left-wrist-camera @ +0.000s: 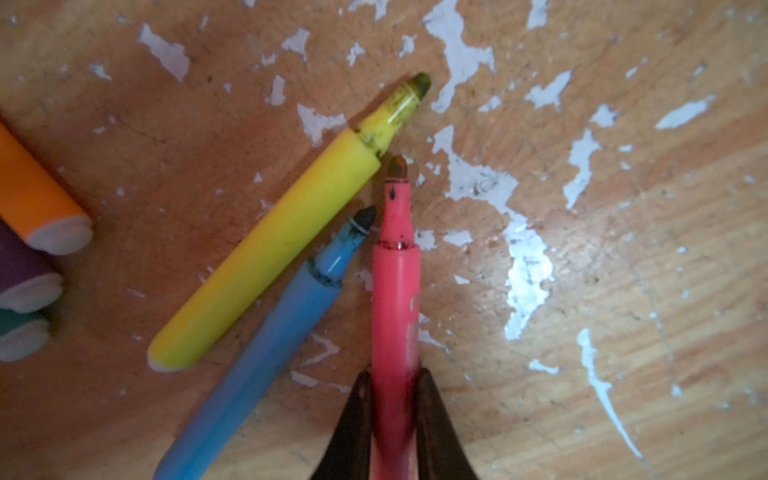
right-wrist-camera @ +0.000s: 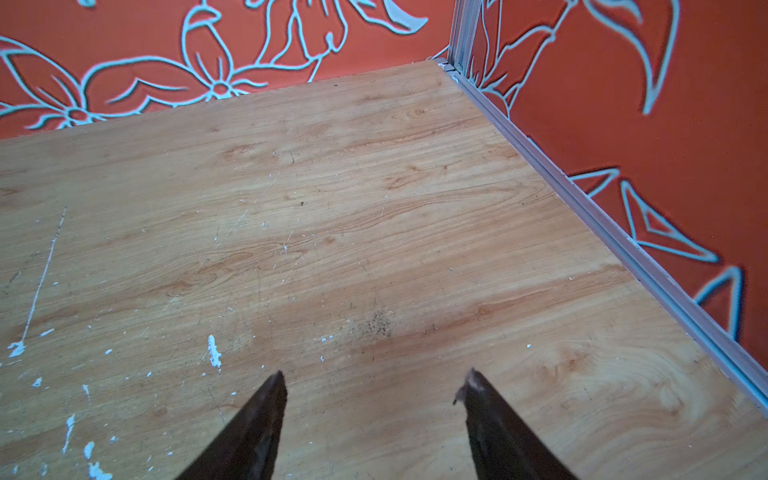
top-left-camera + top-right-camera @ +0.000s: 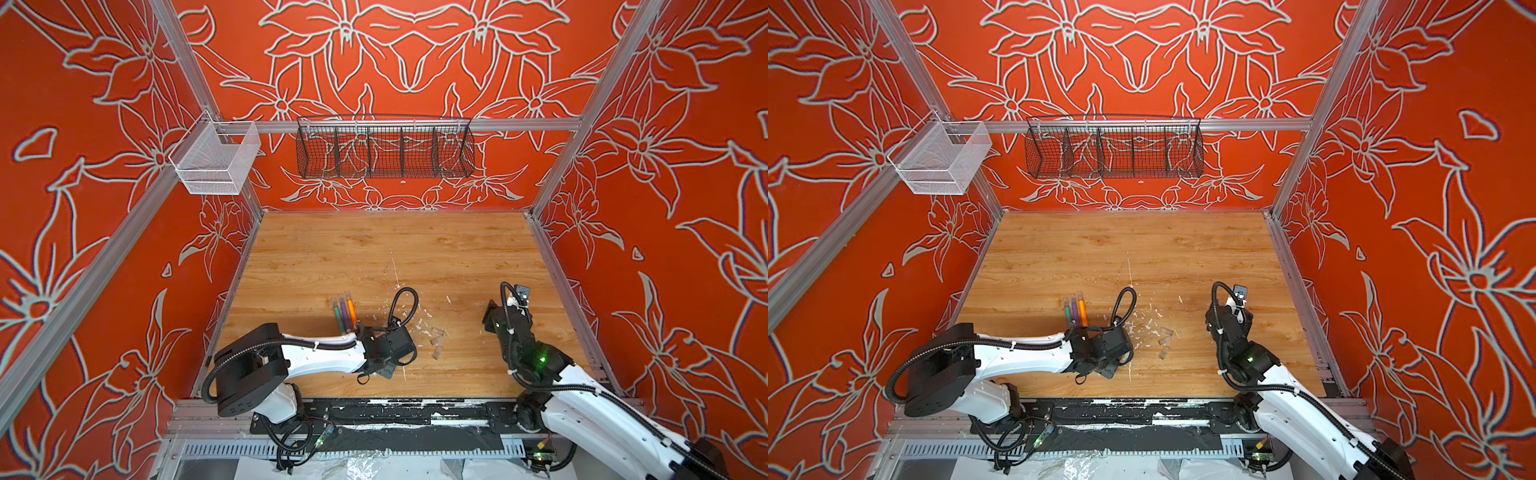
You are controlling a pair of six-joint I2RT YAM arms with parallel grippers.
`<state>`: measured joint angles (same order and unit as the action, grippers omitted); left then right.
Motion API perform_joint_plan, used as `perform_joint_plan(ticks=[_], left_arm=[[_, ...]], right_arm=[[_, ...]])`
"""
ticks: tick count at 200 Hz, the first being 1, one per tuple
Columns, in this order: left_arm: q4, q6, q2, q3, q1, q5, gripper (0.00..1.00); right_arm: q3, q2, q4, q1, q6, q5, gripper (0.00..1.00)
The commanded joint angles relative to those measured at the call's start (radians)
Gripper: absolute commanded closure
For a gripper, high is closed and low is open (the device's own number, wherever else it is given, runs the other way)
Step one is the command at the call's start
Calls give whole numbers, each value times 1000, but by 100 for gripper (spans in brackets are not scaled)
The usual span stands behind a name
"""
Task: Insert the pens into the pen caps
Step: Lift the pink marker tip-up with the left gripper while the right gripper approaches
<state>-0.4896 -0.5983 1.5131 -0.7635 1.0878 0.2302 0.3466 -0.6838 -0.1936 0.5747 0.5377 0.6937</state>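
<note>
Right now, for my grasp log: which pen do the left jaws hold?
The pink pen, clamped at its barrel; yellow pen and blue pen lie loose.

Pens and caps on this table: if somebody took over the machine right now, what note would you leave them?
Pincers: the left pincer is shut on the pink pen, which is uncapped. The right pincer is open and empty above the bare table.
Pens: the yellow pen and blue pen lie uncapped beside the pink one. The green pen, purple pen and orange pen lie side by side.
Caps: three loose caps lie between the arms.
Done: green, purple and orange look capped.
Left: cap pink, blue and yellow.
</note>
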Motion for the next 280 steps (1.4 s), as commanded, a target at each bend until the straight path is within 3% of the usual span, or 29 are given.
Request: perform_joint_plan(ticks=[1, 151, 174, 230, 255, 280], left_arm=[[-21, -1, 52, 11, 11, -29, 84], [-40, 0, 113, -17, 52, -66, 71], [-46, -6, 130, -21, 52, -62, 74], [-50, -4, 145, -38, 52, -71, 99], [-37, -6, 145, -43, 52, -56, 100], [-66, -28, 80, -98, 50, 5, 100]], right_arm=[[9, 9, -14, -5, 19, -4, 31], [11, 4, -11, -4, 16, 0, 31], [11, 4, -11, -6, 16, -2, 30], [8, 28, -16, -4, 12, -21, 32], [13, 77, -51, -5, 29, -94, 30], [42, 153, -93, -5, 70, -243, 28]])
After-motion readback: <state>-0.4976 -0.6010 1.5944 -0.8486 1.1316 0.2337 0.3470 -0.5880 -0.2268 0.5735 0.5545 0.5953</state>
